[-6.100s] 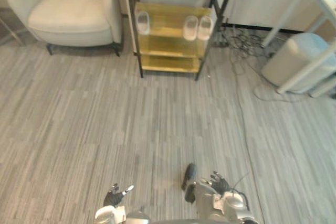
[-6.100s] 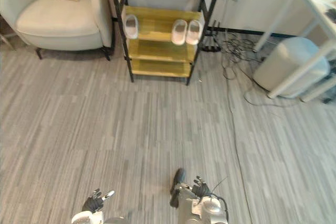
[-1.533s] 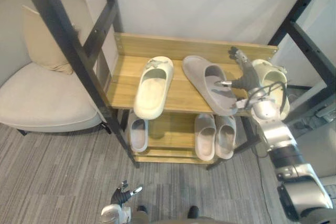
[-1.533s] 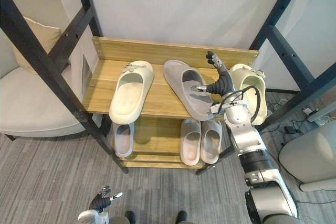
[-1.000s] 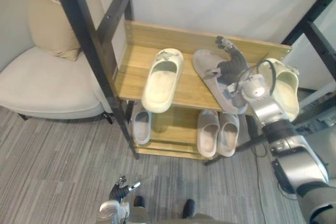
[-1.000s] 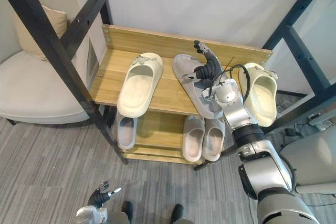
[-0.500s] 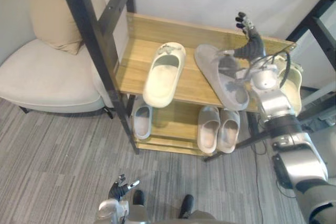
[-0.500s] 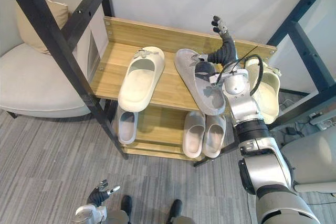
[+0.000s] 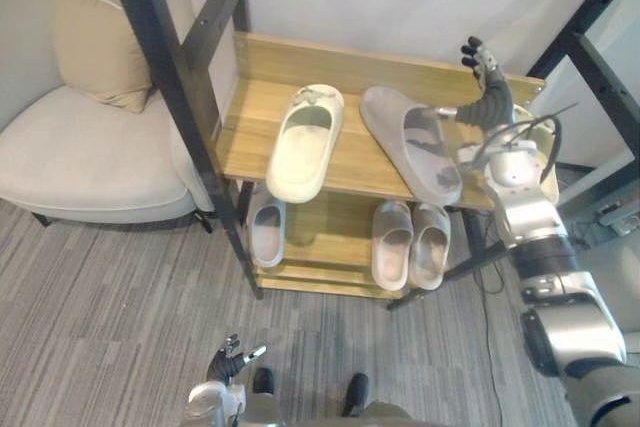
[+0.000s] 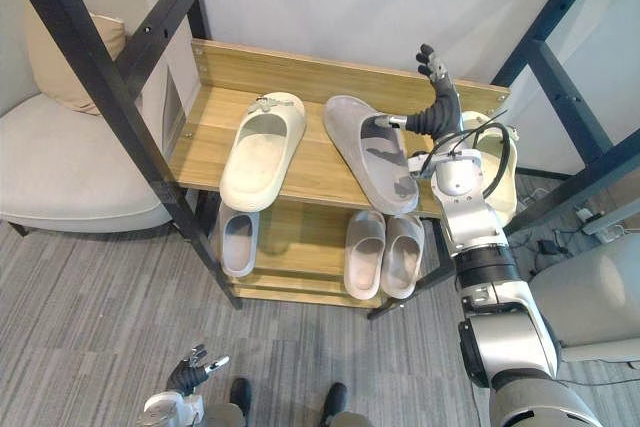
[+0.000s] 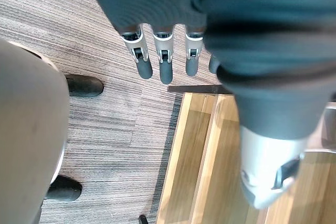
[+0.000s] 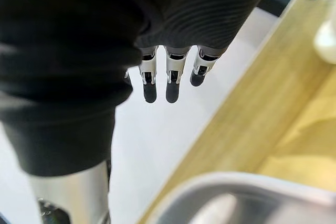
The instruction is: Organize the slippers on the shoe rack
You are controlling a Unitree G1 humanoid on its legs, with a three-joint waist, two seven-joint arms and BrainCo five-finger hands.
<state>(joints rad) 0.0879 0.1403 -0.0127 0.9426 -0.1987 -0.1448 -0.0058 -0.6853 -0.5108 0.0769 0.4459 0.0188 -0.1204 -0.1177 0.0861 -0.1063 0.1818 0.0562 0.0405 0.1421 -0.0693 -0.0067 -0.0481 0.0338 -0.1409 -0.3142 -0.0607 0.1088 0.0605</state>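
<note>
My right hand is spread, fingers straight, thumb at the strap of the grey foam slipper, which lies askew mid-shelf on top of the black-framed wooden shoe rack. I judge the slipper light, bendy and grippy, so I'd pinch the strap. I count six slippers: that grey one, a cream foam slipper toward the left edge, a second cream slipper at the right edge, and three pale grey slippers on the lower shelf. My left hand hangs low, fingers relaxed
</note>
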